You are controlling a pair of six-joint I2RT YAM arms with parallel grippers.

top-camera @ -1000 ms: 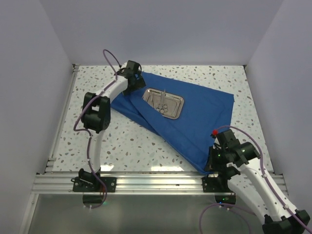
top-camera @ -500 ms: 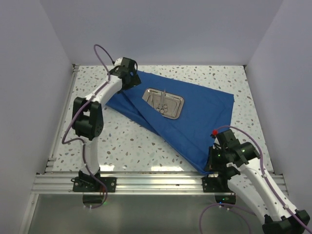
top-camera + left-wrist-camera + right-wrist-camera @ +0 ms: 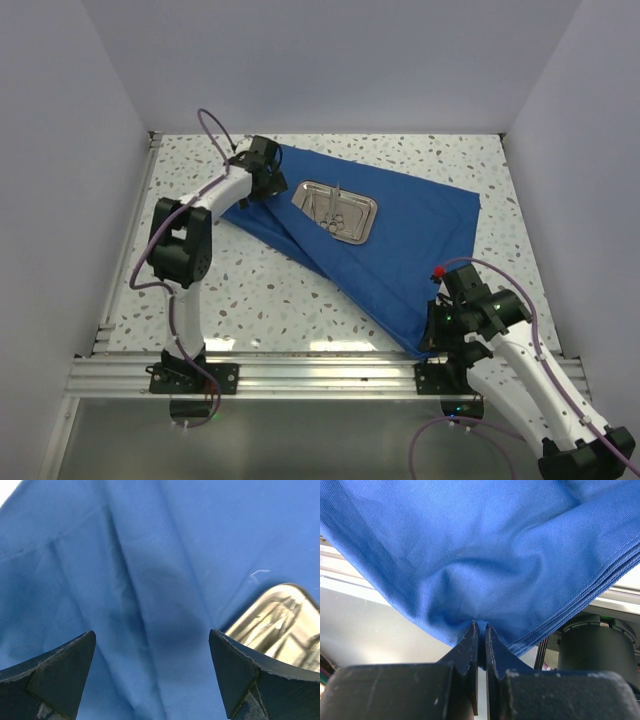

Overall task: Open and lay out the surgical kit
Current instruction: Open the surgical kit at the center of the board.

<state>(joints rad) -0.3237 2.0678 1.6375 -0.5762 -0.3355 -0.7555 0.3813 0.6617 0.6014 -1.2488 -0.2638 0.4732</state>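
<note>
The royal-blue cloth wrap (image 3: pixel 400 240) lies spread across the table, folded double at its left side. The small steel tray (image 3: pixel 335 211) sits on it with slim silver instruments (image 3: pixel 332 210) inside. My left gripper (image 3: pixel 270 180) is open, low over the cloth's left part; the left wrist view shows blue cloth (image 3: pixel 150 580) between the spread fingers and the tray (image 3: pixel 280 620) at the right. My right gripper (image 3: pixel 432 345) is shut on the cloth's near corner (image 3: pixel 480 615) at the table's front edge.
The speckled table (image 3: pixel 250 290) is walled by white panels on three sides. An aluminium rail (image 3: pixel 320 375) runs along the front edge, with both arm bases bolted to it. The right arm base (image 3: pixel 592 645) shows beneath the held corner.
My left gripper swung left and back off the cloth's far-left edge, then returned a little right and nearer over the folded part. The right gripper and the cloth's near corner stayed put.
</note>
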